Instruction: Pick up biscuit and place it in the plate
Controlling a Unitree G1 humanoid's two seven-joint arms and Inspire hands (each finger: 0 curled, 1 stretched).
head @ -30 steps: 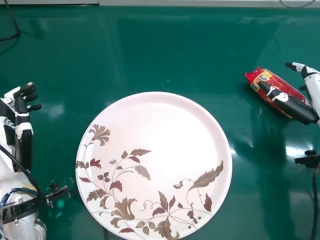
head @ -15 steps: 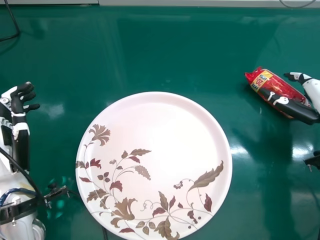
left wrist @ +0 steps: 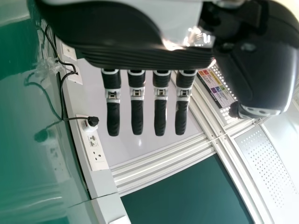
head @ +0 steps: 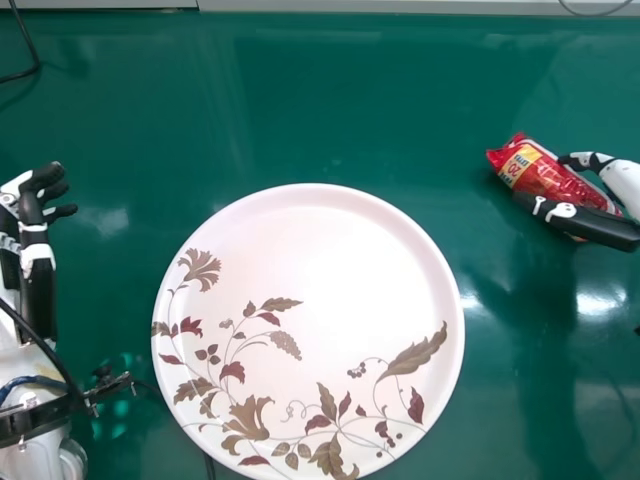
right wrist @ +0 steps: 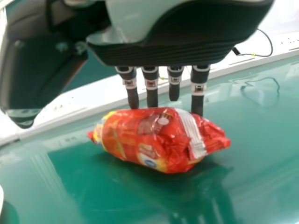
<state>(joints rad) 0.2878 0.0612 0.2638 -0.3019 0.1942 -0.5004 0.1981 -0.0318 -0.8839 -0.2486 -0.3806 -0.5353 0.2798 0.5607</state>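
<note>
Biscuit: red packet (head: 545,178) on the green bench (head: 330,100), off the plate, to its right and a bit farther back in the head view. It lies aslant, the end with the yellow label pointing at the upper left. Right robot hand (head: 625,182): we mark it open around the packet, thumb and fingers apart with the packet between them in the head view. In the right wrist view we get the fingers (right wrist: 198,95) hanging fairly straight down at the packet's far side, some tips hidden behind it; we can't tell how hard they press, if at all. A silvery seam crosses the wrapper near one end. Plate (head: 325,235): big, round, pinkish white, brown and dark red leaves and flowers along the near part, well apart from the packet. Left robot hand (head: 37,270): open, fingers extended, left of the plate in the head view. Left wrist view, we also log a socket strip (left wrist: 96,154) with a black plug (left wrist: 93,121) in it
</note>
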